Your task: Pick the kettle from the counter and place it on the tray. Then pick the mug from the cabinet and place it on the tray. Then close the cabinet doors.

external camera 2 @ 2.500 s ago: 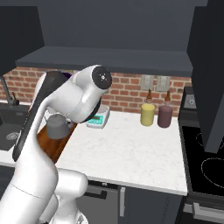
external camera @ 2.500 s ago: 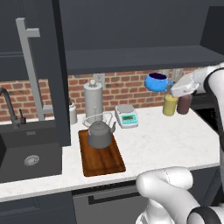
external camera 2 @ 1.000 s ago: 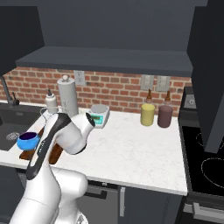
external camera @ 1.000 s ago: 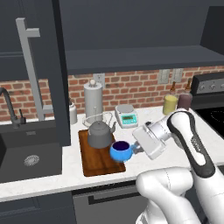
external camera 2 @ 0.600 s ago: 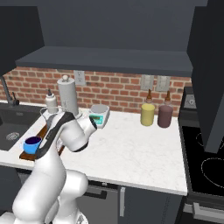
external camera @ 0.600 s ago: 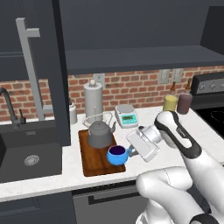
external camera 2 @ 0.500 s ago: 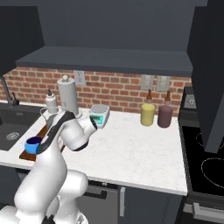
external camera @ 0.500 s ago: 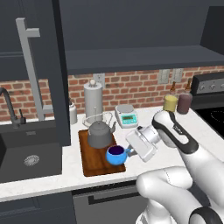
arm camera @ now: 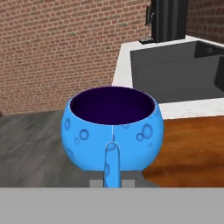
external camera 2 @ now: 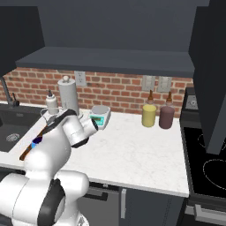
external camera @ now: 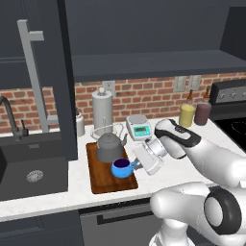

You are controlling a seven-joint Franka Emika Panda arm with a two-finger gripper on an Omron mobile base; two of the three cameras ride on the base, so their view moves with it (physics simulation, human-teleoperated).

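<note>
The blue mug (external camera: 121, 168) hangs low over the front right corner of the brown tray (external camera: 97, 180), and I cannot tell whether it touches the wood. My gripper (external camera: 135, 165) is shut on its loop handle from the right. The hand view has the mug (arm camera: 112, 127) upright with its dark inside showing, my gripper (arm camera: 112, 178) on its handle and the tray (arm camera: 190, 148) beside it. The grey kettle (external camera: 109, 146) stands on the tray's back half, just behind the mug. The cabinet (external camera: 144, 65) stands open above, one door (external camera: 61, 72) swung out at left, the other door (external camera 2: 211, 66) at right.
A black sink (external camera: 29, 175) lies left of the tray. Against the brick wall behind stand a paper-towel roll (external camera: 102, 111), a small scale (external camera: 139, 128) and two bottles (external camera: 186, 115) (external camera: 202, 113). A stove (external camera 2: 207, 163) is at the far right.
My gripper has carried the mug a little leftward and lower, from beside the tray's right edge to over its front right corner. Kettle and doors have not moved.
</note>
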